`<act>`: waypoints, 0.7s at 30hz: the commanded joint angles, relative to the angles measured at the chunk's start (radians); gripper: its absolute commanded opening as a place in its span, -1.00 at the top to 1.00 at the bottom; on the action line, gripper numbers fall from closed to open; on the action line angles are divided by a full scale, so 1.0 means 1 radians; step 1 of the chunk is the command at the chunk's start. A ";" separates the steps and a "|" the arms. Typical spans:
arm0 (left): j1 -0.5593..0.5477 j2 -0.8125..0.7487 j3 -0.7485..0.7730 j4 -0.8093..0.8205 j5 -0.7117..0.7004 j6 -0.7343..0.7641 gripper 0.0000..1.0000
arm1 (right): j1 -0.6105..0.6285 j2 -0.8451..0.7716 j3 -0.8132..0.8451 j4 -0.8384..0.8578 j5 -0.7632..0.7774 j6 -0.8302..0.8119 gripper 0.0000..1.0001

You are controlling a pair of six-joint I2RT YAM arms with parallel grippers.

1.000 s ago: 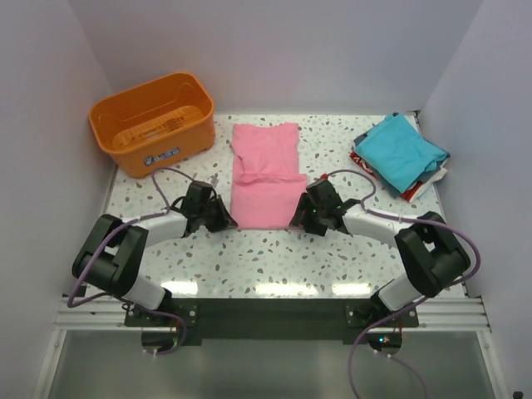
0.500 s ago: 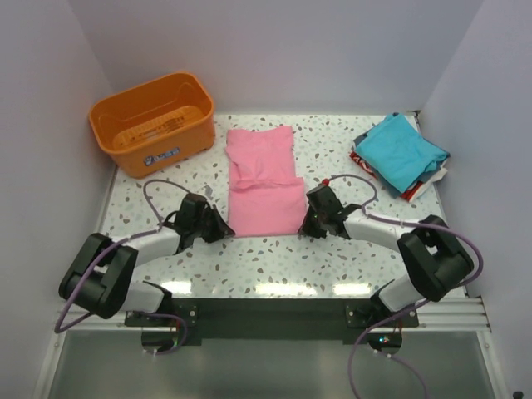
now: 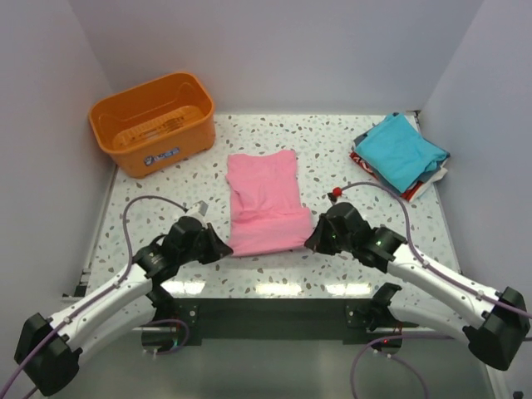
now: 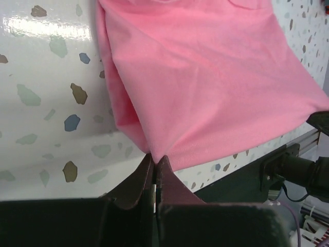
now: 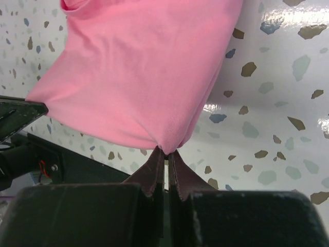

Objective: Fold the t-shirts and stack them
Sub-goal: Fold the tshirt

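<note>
A pink t-shirt (image 3: 264, 199) lies lengthwise in the middle of the speckled table, its near end lifted off the surface. My left gripper (image 3: 221, 248) is shut on the shirt's near left corner (image 4: 154, 154). My right gripper (image 3: 309, 241) is shut on the near right corner (image 5: 167, 149). In both wrist views the pink cloth (image 4: 205, 77) (image 5: 139, 72) stretches away from the pinched tips. A folded stack of t-shirts (image 3: 401, 155), teal on top with red and white edges showing, sits at the far right.
An orange plastic basket (image 3: 152, 123) stands at the far left corner. White walls close in the table on three sides. The table's near edge and black rail (image 3: 266, 312) run on the near side of both grippers.
Both arms have pulled back toward the near edge, dragging the pink shirt's near end with them. The right gripper has shut on its corner.
</note>
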 commanded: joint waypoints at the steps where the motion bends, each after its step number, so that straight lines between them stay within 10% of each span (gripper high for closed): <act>1: -0.003 -0.038 0.079 -0.112 -0.050 -0.010 1.00 | 0.002 -0.023 0.045 -0.063 0.020 -0.009 1.00; 21: 0.156 0.409 0.656 -0.207 -0.297 0.102 1.00 | -0.210 0.360 0.501 0.027 0.024 -0.190 1.00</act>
